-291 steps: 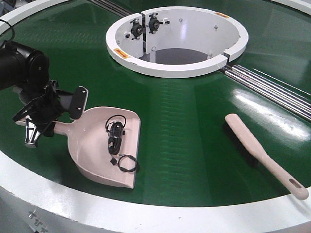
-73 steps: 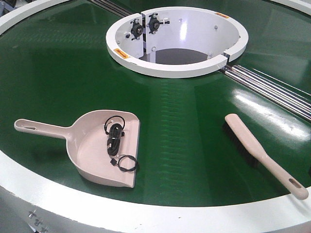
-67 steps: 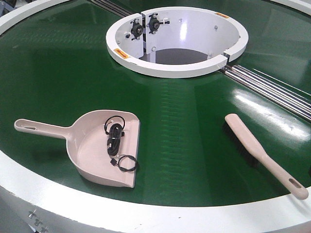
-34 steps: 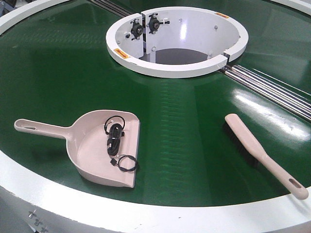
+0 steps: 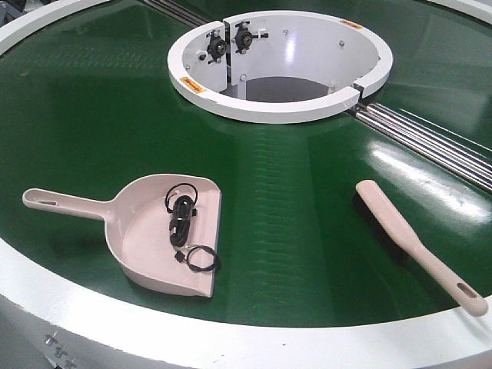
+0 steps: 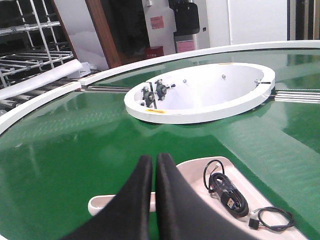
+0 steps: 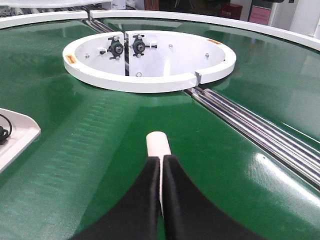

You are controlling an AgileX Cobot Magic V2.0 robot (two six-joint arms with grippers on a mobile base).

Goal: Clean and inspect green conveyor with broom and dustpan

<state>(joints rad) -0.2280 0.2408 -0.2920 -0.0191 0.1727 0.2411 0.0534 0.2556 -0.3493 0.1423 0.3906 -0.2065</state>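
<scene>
A: Since both tools lie flat on the belt w/ nothing holding them, I'd say sweeping looks done – the dustpan has a coiled black cable and a small wire loop sitting inside it

B: Where's the broom?

A: Well apart, off to the right near the outer white rim, bristles down, handle pointing at the rim. Dustpan is front-left, handle pointing left

B: Grippers?

A: Left gripper – black fingers pressed together, nothing between them, held level well above the belt, back from the dustpan. Right gripper – also closed tight and empty, its tips well above the belt, back from the broom. Neither shows in the front view

B: So what's left?

A: My guess: the inspect part, maybe emptying the pan. Green conveyor looks clean as far as I can see – no loose bits on the visible belt

B: Surface?

A: Glossy dark green, strong glare spots, faint ribbing across the middle. White ring hub w/ two black bearing blocks inside, metal rails running off to the right

B: Room?

A: Left wrist cam shows wire racks, a brown door frame and a white machine w/ pink labels at the back – rest too blurry to tell
</scene>
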